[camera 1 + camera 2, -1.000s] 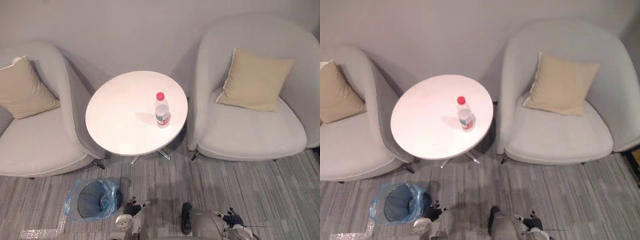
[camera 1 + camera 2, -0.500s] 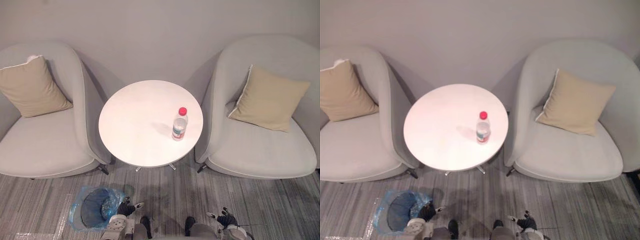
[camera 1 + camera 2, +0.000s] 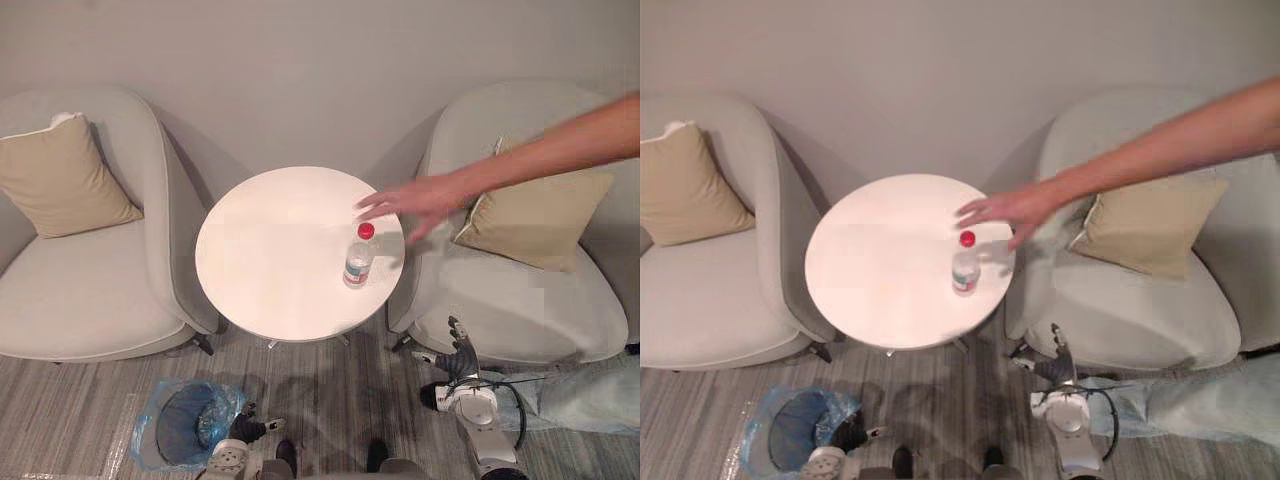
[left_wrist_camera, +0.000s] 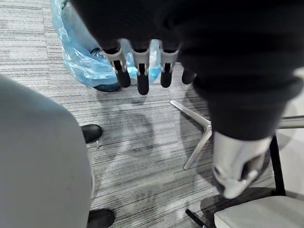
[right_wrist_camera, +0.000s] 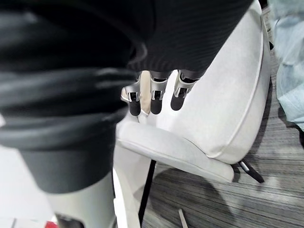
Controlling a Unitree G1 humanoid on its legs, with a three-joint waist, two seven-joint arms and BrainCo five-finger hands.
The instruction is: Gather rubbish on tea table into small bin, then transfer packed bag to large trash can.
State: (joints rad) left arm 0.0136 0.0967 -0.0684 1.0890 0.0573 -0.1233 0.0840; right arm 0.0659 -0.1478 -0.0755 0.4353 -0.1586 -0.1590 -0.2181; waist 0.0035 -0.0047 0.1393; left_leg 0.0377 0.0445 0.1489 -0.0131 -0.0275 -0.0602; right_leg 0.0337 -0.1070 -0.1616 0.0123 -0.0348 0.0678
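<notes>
Head eyes look steeply down from above, sharing table (image 3: 270, 260) and bin (image 3: 150, 430). Left wrist: close, low, faces bin, floor (image 4: 142, 142). Right wrist: close, faces chair (image 5: 213, 95)

Round white tea table (image 3: 280, 250) on grey striped carpet (image 3: 330, 400), one bottle on top.
Upright on the tabletop, near its right edge: clear plastic bottle (image 3: 357, 262) with a red cap and a label band. Under the top, thin metal table legs (image 4: 198, 145) splayed on the carpet. Also on the carpet: small bin (image 3: 150, 432) lined with a blue bag, down left of the table; left grey armchair (image 3: 80, 290) and right grey armchair (image 3: 520, 310), each just beside the table.
</notes>
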